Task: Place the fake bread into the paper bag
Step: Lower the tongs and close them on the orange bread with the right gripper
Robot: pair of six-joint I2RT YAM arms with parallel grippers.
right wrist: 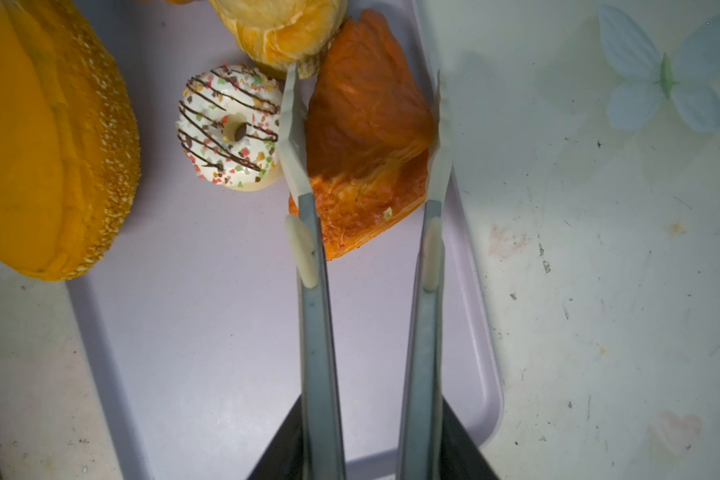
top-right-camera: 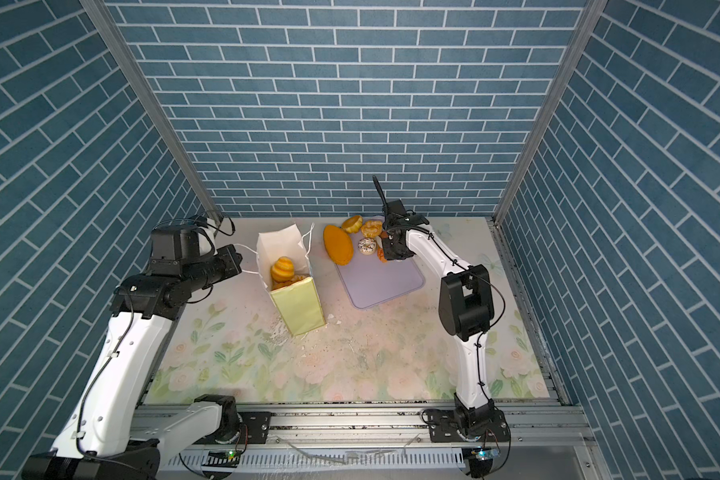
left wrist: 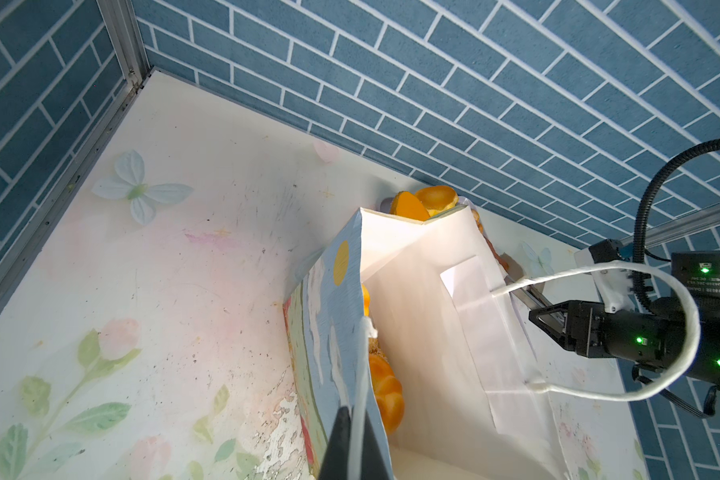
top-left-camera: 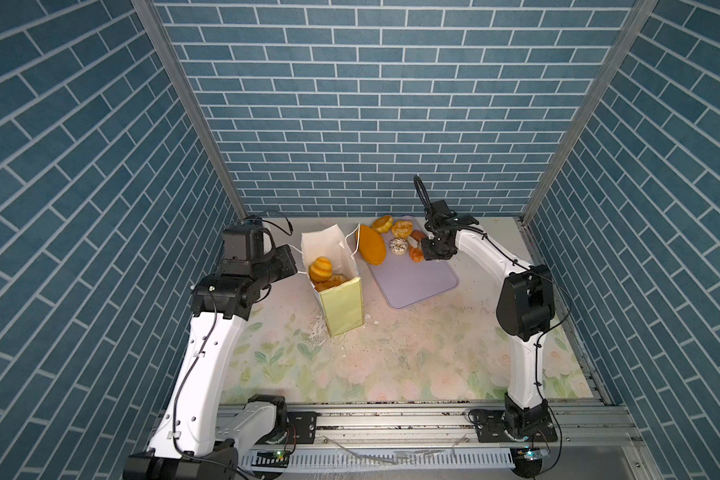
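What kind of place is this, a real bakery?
Most likely a staged robot test booth, not a bakery: blue brick-print wall panels box in a floral-topped table, two robot arms are mounted on a metal rail, and toy pastries sit on a lavender tray beside a paper bag.

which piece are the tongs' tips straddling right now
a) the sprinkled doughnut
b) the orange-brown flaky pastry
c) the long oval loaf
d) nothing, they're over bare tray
b: in the right wrist view the two white tips of the tongs sit on either side of the orange-brown pastry on the tray, while the sprinkled doughnut lies just outside one tip.
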